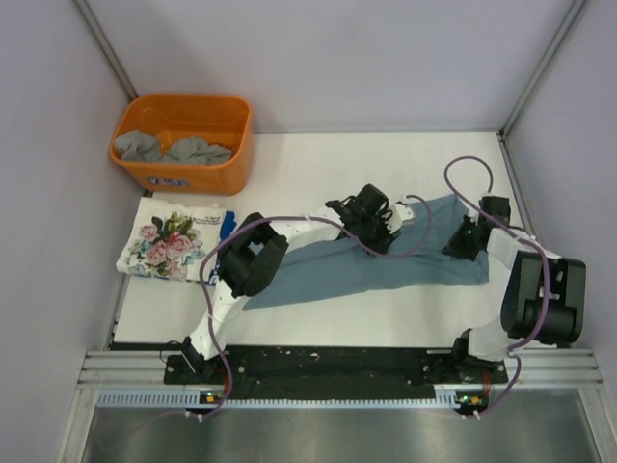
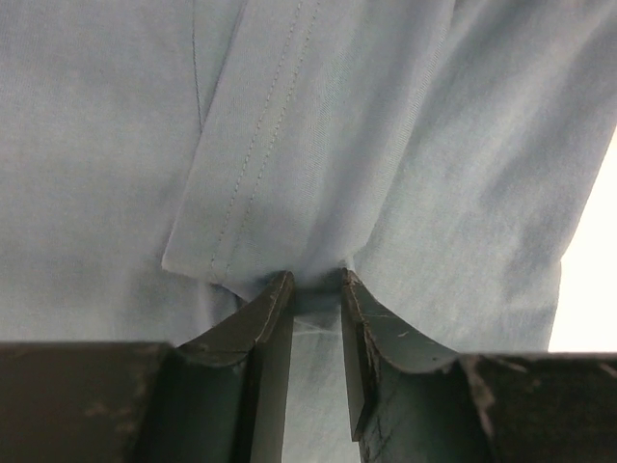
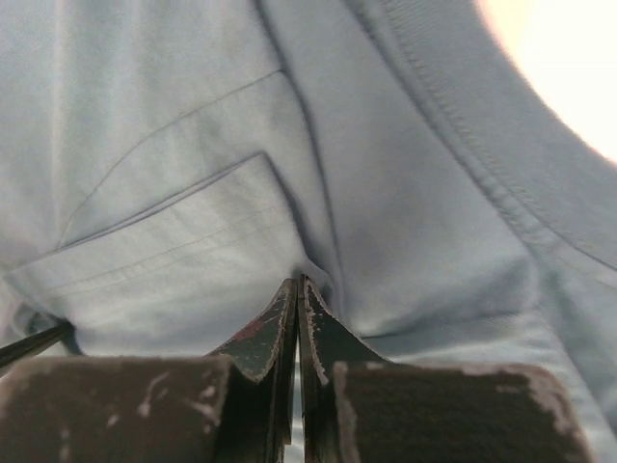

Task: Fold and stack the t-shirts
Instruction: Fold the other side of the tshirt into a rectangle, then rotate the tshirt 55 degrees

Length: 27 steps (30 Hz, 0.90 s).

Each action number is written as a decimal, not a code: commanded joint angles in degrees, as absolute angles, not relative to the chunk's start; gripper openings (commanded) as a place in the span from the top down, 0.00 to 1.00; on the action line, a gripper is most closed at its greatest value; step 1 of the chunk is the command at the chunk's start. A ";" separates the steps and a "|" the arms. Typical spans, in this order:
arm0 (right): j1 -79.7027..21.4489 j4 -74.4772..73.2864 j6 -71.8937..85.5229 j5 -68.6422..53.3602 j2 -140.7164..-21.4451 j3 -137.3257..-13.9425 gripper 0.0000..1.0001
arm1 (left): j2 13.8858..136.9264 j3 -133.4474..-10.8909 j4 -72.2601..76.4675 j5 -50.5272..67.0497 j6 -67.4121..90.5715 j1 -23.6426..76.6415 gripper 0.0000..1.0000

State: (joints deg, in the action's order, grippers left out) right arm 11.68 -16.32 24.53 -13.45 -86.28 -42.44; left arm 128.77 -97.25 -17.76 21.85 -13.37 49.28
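Top external view gives us the blue-grey t-shirt lying in a long, rumpled band across the white table. Both arms are reaching onto its far edge.

The left gripper is near the middle of that edge. In its wrist view the jaws are a narrow gap apart, with a small tuck of cloth between them beside a stitched hem. The right gripper is towards the shirt's right end. Its jaws are pressed almost together on a thin pleat, below what looks like the ribbed collar.

Both holds look shallow to us. A quick lift could pull the cloth out of either one, the left first, since it bites less tightly. If the arms travel out of step, we expect the shirt to twist or bunch rather than fold along a straight line. The left arm's purple cable loops just above the cloth and might snag it.

Room is uneven:
- **Right of the shirt:** the table edge and enclosure wall are close.
- **Beyond the shirt:** bare table is open for carrying the edge.
- **Left of the shirt:** the folded floral t-shirt lies near the tail end.
- **Farther left:** the orange tub holds crumpled grey t-shirts.

A wide leftward sweep could disturb the floral t-shirt.
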 commanded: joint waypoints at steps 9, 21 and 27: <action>17.56 -24.87 28.29 -1.48 -71.81 -44.66 0.54 | 118.31 -110.65 -36.91 27.26 -21.18 48.78 0.41; 23.56 -17.67 33.31 -3.95 -74.95 -32.78 0.80 | 103.55 -92.92 -39.37 11.25 -27.77 31.49 0.34; 23.55 -14.50 29.97 -6.14 -91.02 -45.23 1.00 | 96.87 -81.76 -39.73 9.41 -32.34 24.62 0.34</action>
